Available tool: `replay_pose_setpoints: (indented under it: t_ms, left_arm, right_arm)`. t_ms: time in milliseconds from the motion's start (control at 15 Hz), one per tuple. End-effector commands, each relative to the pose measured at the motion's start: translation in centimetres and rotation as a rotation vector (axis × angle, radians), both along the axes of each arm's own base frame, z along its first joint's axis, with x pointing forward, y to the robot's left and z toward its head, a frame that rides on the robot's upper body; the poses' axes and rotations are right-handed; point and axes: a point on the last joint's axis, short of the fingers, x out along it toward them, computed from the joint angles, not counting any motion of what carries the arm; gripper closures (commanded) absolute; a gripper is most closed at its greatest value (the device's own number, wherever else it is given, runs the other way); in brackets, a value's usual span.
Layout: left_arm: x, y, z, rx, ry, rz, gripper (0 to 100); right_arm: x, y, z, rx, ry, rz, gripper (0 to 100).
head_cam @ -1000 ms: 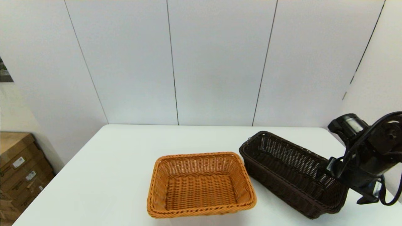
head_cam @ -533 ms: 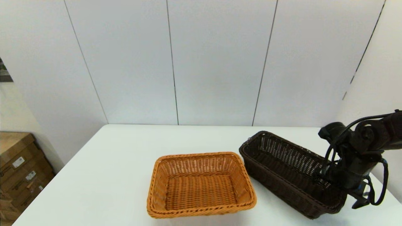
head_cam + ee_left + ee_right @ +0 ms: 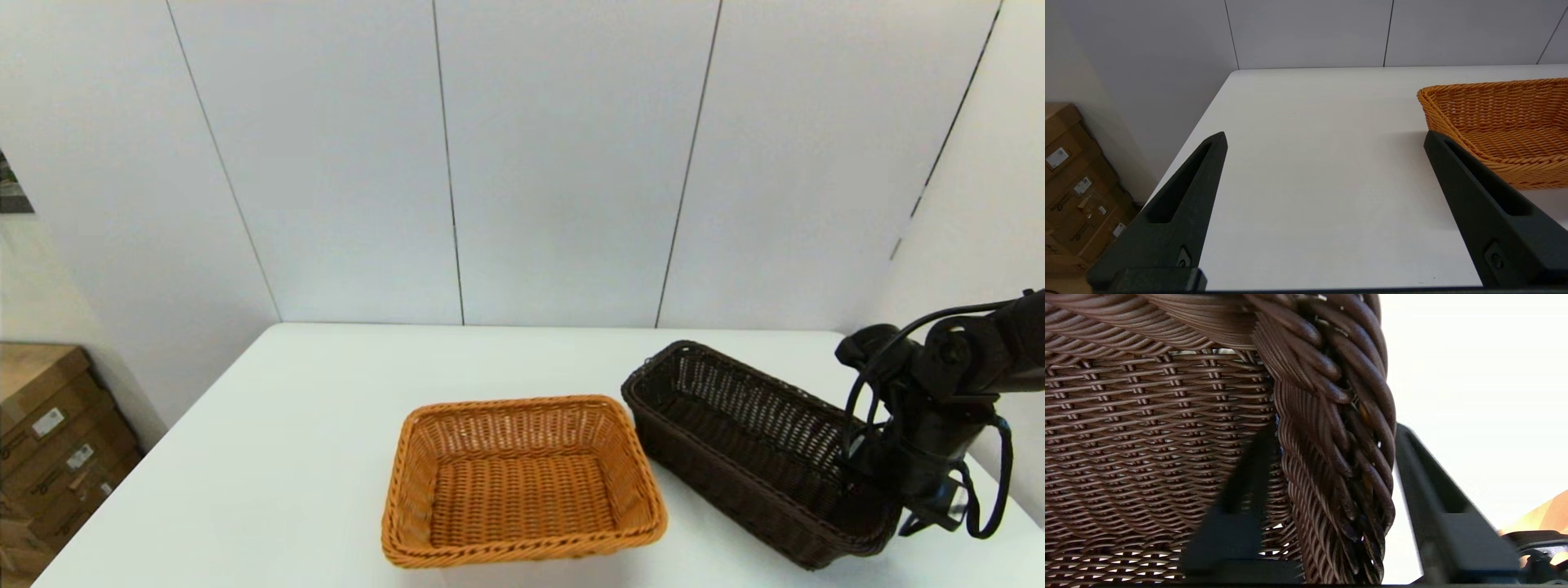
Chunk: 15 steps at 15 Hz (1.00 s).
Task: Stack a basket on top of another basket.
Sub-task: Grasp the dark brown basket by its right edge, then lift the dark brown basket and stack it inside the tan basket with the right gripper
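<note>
Dark brown rectangular wicker basket [image 3: 755,453] with open-weave sides sits toward the right edge of the white tabletop [image 3: 326,425], angled, its near end by the front right corner. From the head camera, the right gripper [image 3: 878,490] is down at that near end wall, one finger apparently inside the rim and one outside. Just beside the dark basket, nearer the front middle of the tabletop, rests the orange-tan rectangular wicker basket [image 3: 522,482] with its braided rim, open side up and nothing in it.

Over to the left wrist camera: the left gripper [image 3: 1325,171] hangs near the tabletop's left edge, jaws spread wide with nothing between them, the orange-tan basket off to one side. Cardboard boxes [image 3: 1073,183] stand on the floor past that edge.

Right wrist camera now, right up close: the jaws straddle the dark basket's braided rim and end wall, still apart with a gap on the outer side, not yet clamped.

The risk, as I judge it: a grip on one end wall only means the long basket could droop, swing or slip on the lift, and its low end could clip and shove the orange-tan basket.
</note>
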Motion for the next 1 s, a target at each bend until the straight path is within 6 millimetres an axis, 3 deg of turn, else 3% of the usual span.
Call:
replay_pose_setpoints:
  t_ms: [67,400,667,1000]
  left_arm:
    - [0.0,0.0,0.0,0.0,0.001,0.001,0]
    - [0.0,0.0,0.0,0.0,-0.001,0.002,0]
    - [0.0,0.0,0.0,0.0,0.001,0.001,0]
    - [0.0,0.0,0.0,0.0,-0.001,0.001,0]
  right_arm:
    - [0.0,-0.1,0.1,0.0,-0.003,-0.009,100]
    - [-0.2,-0.3,1.4,0.029,-0.049,-0.019,100]
    - [-0.3,-2.2,6.2,0.032,-0.233,-0.077,100]
    - [-2.6,-2.9,12.3,0.1,-0.467,-0.075,100]
